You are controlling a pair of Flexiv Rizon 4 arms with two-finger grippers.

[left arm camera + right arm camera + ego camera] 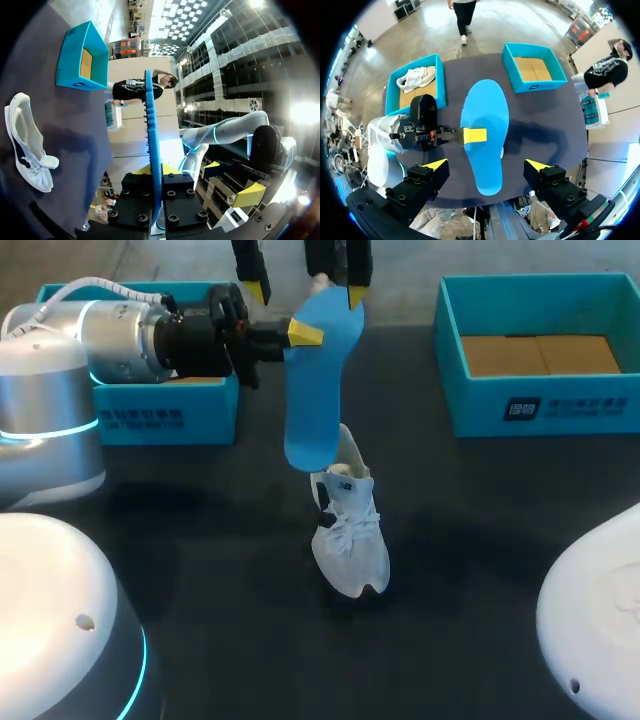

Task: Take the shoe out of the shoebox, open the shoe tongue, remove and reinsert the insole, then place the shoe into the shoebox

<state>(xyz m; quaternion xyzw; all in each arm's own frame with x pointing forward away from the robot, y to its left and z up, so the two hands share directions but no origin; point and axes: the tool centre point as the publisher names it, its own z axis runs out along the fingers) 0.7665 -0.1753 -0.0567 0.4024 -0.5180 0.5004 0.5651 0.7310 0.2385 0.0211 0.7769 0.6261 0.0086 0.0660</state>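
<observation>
My left gripper (305,333) is shut on the edge of a blue insole (320,380) and holds it in the air over the table's middle. In the left wrist view the insole (152,140) runs edge-on out from between the fingers of this gripper (156,172). The white shoe (350,530) lies on the dark table below it, also seen as the shoe (27,145) off to one side. My right gripper (308,292) hangs open above the insole's far end; from its own camera the right gripper (486,165) straddles the insole (485,135) without touching it.
A blue shoebox (165,410) stands at the back left behind my left arm; this box (415,82) holds a second white shoe (417,77). Another blue shoebox (540,390) with a bare cardboard floor stands at the back right.
</observation>
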